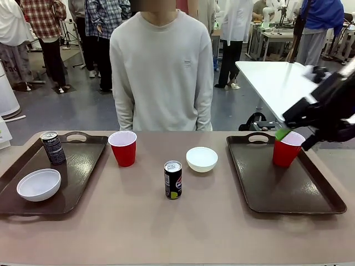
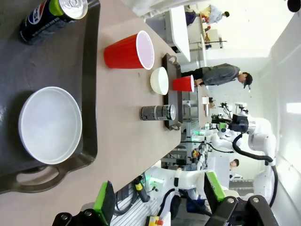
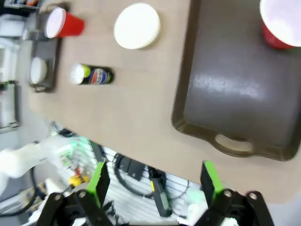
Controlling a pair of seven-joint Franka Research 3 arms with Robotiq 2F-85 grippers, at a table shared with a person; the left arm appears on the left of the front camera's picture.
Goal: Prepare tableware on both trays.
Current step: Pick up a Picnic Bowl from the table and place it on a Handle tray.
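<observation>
Tan table (image 1: pixel 138 221) live: left gripper (image 2: pixel 158 194), right gripper (image 3: pixel 154 181) seen wide open, empty. Red cup (image 1: pixel 285 152) stood on right tray (image 1: pixel 277 194). Second cup (image 1: pixel 123 147), can (image 1: pixel 173 179), bowl (image 1: pixel 202 158) parked mid-table. Can judged stiff, slick; mid-body hold advised.

Left tray (image 1: pixel 77 172): black can (image 1: pixel 53 148), white bowl (image 1: pixel 39 184); right tray (image 1: pixel 277 188): red cup (image 1: pixel 287 151); second cup (image 1: pixel 123 148), second can (image 1: pixel 173 179), second bowl (image 1: pixel 202 158) between.

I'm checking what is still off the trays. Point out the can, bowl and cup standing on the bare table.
Can on the table (image 1: pixel 173 184): front view, its black side.
Bowl on the table (image 1: pixel 202 157): front view, its white inside.
Cup on the table (image 1: pixel 124 154): front view, its red wall.
</observation>
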